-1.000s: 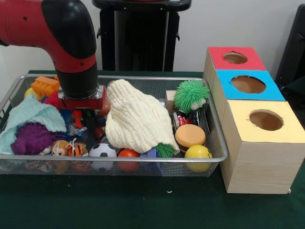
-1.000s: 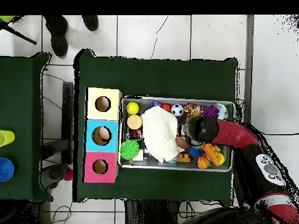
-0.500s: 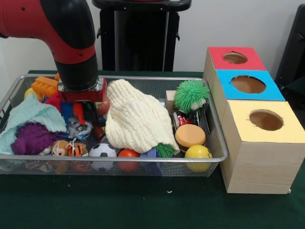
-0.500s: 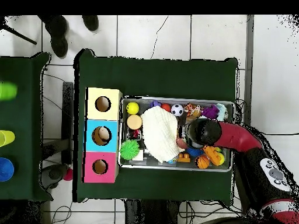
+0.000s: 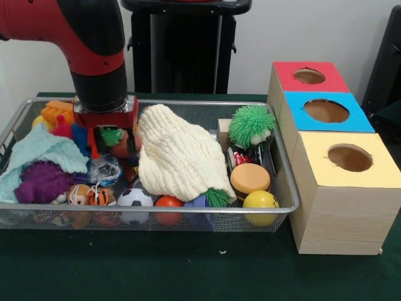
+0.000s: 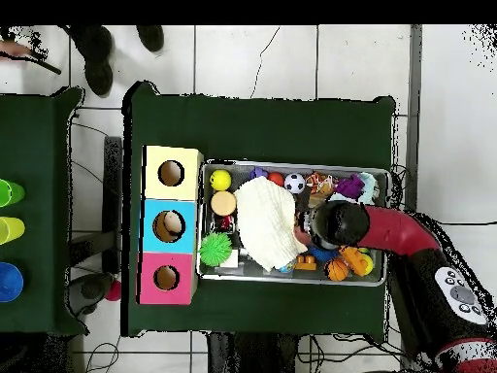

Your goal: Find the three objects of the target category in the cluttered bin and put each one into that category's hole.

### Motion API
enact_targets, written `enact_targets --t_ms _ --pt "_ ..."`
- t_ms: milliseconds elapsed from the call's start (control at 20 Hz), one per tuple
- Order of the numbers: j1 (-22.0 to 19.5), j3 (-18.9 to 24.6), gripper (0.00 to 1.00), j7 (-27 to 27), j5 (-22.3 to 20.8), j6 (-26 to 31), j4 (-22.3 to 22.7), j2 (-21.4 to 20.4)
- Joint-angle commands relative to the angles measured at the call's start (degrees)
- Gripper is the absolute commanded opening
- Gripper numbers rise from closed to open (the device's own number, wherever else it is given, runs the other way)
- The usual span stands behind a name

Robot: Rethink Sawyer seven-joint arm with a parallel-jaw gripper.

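Observation:
A wire mesh bin (image 5: 188, 209) holds many small toys and a cream knitted cloth (image 5: 178, 157). My gripper (image 5: 111, 143) hangs just above the clutter at the bin's left, beside the cloth. It is open over a small green spiky toy (image 5: 113, 134) in the pile. In the overhead view the arm's wrist (image 6: 336, 223) hides the gripper and the toy. To the right of the bin stand three boxes with round holes: red (image 5: 332, 78), blue (image 5: 357, 119), yellow (image 5: 382, 168). A bigger green spiky ball (image 5: 250, 125) sits at the bin's right end.
Under and around the gripper lie a mint cloth (image 5: 37, 150), a purple fuzzy toy (image 5: 41, 182), an orange brick (image 5: 59, 113), a tiger toy (image 5: 100, 197), a soccer ball (image 5: 135, 198), a yellow ball (image 5: 260, 200). A person's shoes (image 6: 97, 49) show beyond the table.
The gripper has risen out of the toy pile and shifted slightly toward the back of the bin. It is now open over the small green spiky toy, which was not visible before.

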Motion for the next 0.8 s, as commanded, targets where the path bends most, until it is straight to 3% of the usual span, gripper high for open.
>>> enact_targets --t_ms 50,400,800 --pt "0.24 2.56 1.0 -5.56 -5.27 -3.47 3.19 -0.21" --pt "3.28 -0.6 1.0 -3.77 -10.7 -4.89 -0.02 1.91" --pt "4.56 -2.28 1.0 -2.18 -11.07 0.1 -2.66 4.54"
